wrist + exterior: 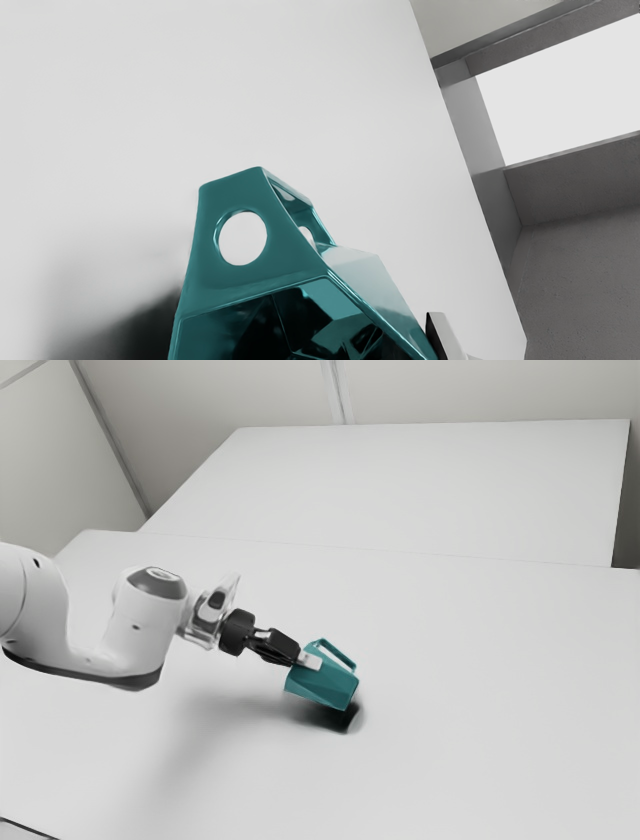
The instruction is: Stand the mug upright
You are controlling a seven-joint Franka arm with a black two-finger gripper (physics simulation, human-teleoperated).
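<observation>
Fingers (311, 660) clamped on the teal mug (322, 685), and what a slanted hold it is! One pale tip lies against the outer wall in both views; the other finger's contact is hidden behind the mug. The mug is tipped well over, its open mouth toward the hand and its base pointing away, slanting down above the tabletop (480, 660). The handle (287, 240) juts out from the side, a round hole through its face, and the wrist view looks right into the dark, faceted interior. A black shadow (350, 722) sits just beneath the base; whether the lowest edge touches down, the views don't settle. White arm (140, 630) reaching in from the exterior view's left, hand angled down, mug not upright!
</observation>
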